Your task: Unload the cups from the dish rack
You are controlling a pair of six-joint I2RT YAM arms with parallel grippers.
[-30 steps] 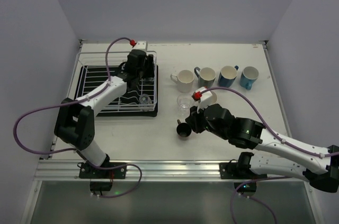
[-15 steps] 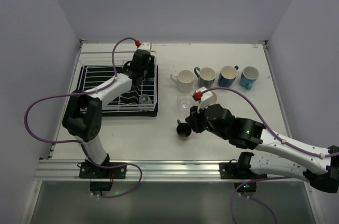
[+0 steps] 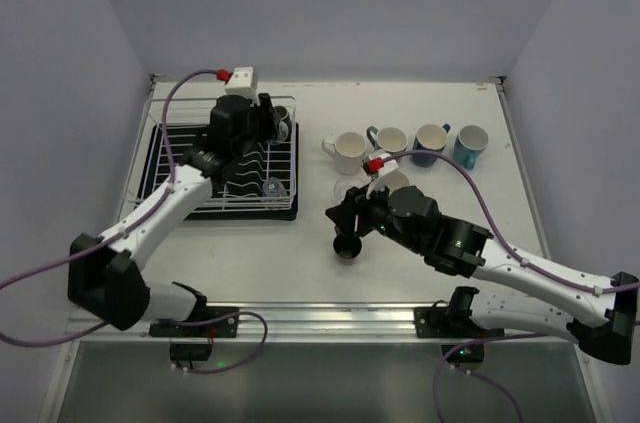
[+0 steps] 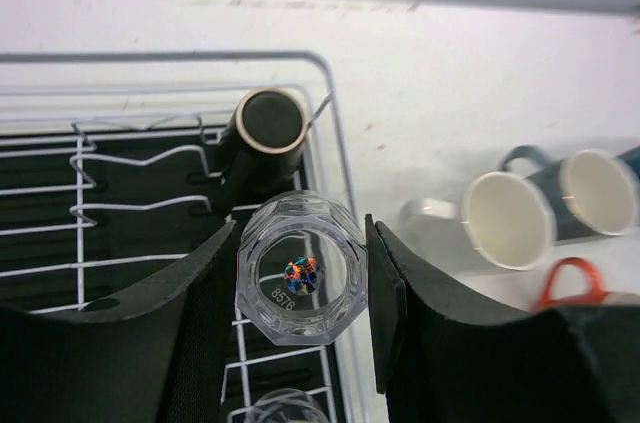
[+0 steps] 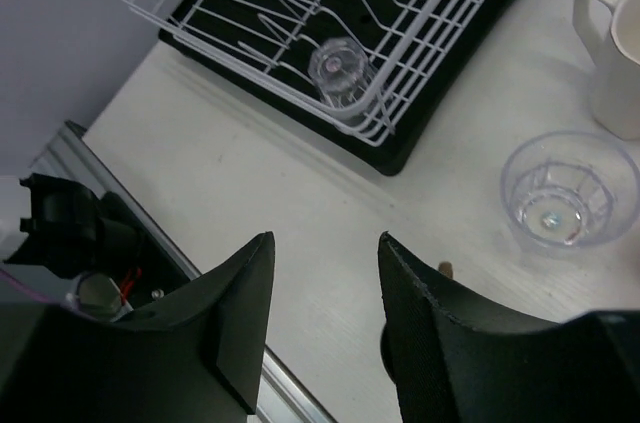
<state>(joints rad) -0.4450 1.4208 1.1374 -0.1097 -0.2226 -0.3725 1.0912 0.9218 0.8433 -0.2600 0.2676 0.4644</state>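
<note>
My left gripper (image 4: pixel 300 243) is shut on a clear glass tumbler (image 4: pixel 303 268), held bottom-up above the right end of the white wire dish rack (image 4: pixel 150 193). A dark brown cup (image 4: pixel 270 123) and another tumbler (image 5: pixel 338 68) sit in the rack (image 3: pixel 180 143). My right gripper (image 5: pixel 325 243) hangs open over the table, just above a dark brown cup (image 3: pixel 347 247) that stands free. In the top view the left gripper (image 3: pixel 272 125) is over the rack's far right corner and the right gripper (image 3: pixel 347 218) is near the table's middle.
A cream mug (image 3: pixel 350 151), a grey mug (image 3: pixel 390 143), a dark blue mug (image 3: pixel 430 143) and a light blue mug (image 3: pixel 468 146) stand in a row. An orange-handled mug (image 3: pixel 396 181) and a clear tumbler (image 5: pixel 568 190) stand beside my right arm.
My left gripper shut on the tumbler and lifted it off the rack as the arm swung. The right gripper opened and rose slightly.
</note>
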